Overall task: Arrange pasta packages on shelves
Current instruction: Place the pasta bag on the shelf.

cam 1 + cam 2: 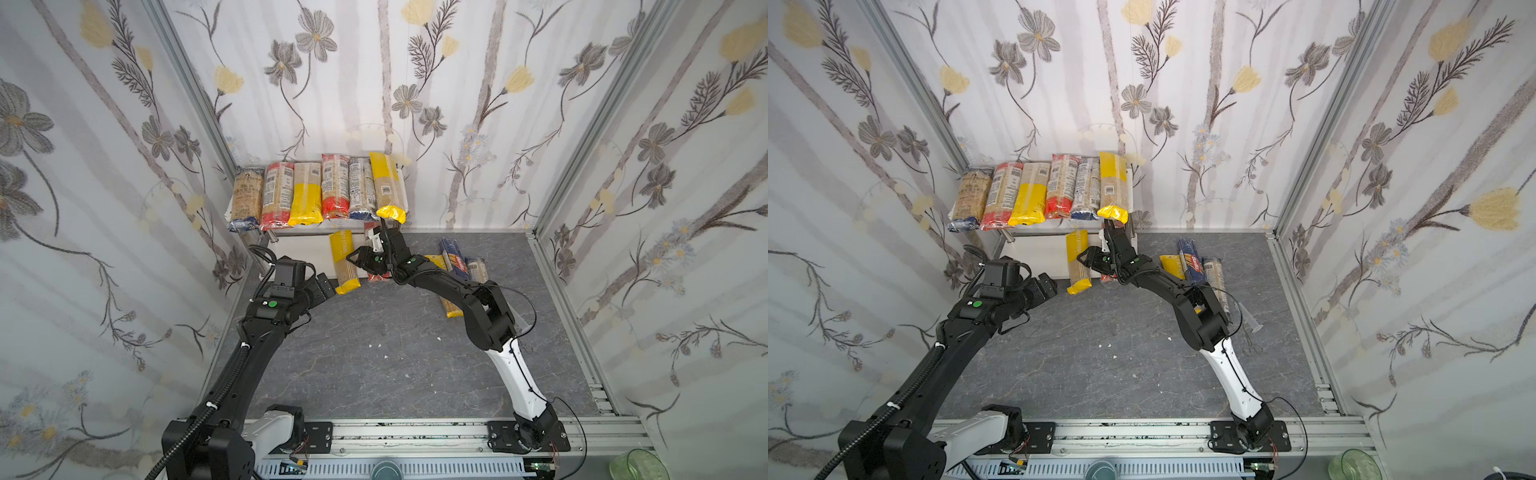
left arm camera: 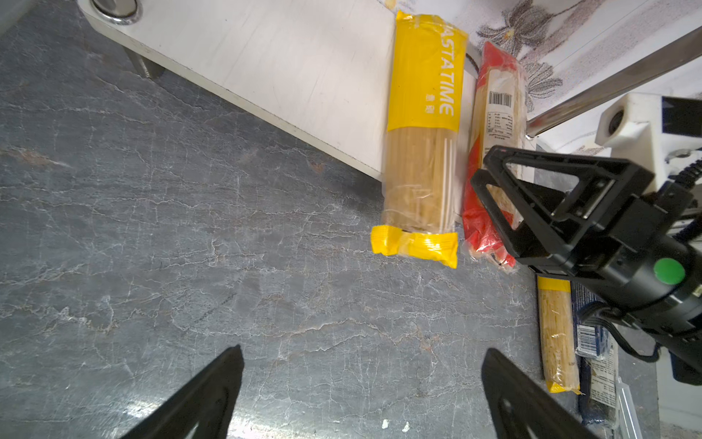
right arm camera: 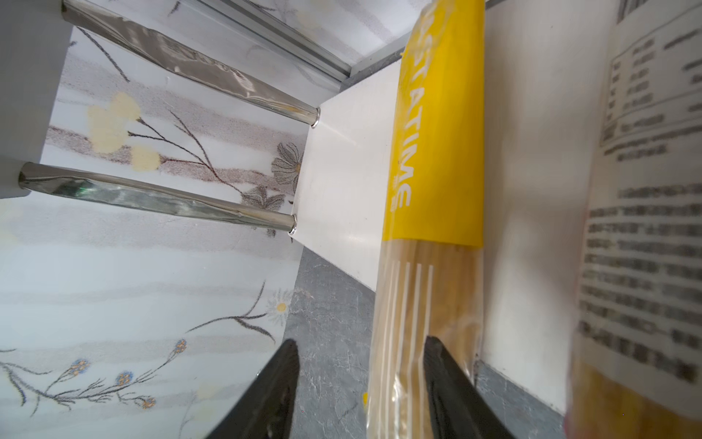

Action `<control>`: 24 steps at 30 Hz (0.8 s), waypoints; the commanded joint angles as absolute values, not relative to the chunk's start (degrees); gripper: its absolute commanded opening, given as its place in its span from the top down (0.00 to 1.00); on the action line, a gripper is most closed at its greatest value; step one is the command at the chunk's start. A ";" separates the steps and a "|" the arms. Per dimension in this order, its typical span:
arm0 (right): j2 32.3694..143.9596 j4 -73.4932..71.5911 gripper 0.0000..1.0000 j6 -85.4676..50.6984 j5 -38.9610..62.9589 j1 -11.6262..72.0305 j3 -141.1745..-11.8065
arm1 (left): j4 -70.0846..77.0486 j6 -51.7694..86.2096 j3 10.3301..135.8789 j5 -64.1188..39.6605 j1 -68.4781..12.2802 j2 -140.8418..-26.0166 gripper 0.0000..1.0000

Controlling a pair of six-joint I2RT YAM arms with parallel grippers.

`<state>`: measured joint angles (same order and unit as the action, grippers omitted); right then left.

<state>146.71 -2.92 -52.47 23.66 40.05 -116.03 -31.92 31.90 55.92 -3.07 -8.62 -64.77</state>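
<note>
Placing looks done: yellow packet (image 1: 388, 187) lies at the top shelf's (image 1: 405, 189) right end, front overhanging; my right gripper (image 3: 360, 341) below it gapes empty, left gripper (image 2: 363, 349) wide and empty; next, straighten the yellow packet on the lower shelf

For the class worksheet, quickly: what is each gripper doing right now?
Left gripper: open, empty.
Right gripper: open, holding nothing.

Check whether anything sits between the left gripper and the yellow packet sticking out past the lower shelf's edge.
Nothing visible. Only bare grey tabletop lies between the left gripper, jaws open, and the yellow packet. The right gripper is above the red packet beside it, off that line.
</note>
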 commanded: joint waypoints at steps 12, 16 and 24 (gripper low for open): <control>144.18 -0.43 0.28 -49.13 23.62 39.42 -116.87 | -31.54 31.16 56.77 -1.81 -8.59 -66.60 0.00; 141.35 0.83 0.25 -47.22 23.53 40.15 -114.01 | -31.30 31.82 56.27 -1.53 -8.19 -67.32 0.00; 133.57 0.27 0.24 -44.46 24.41 42.68 -103.58 | -30.45 33.91 54.90 -1.53 -8.09 -68.28 0.00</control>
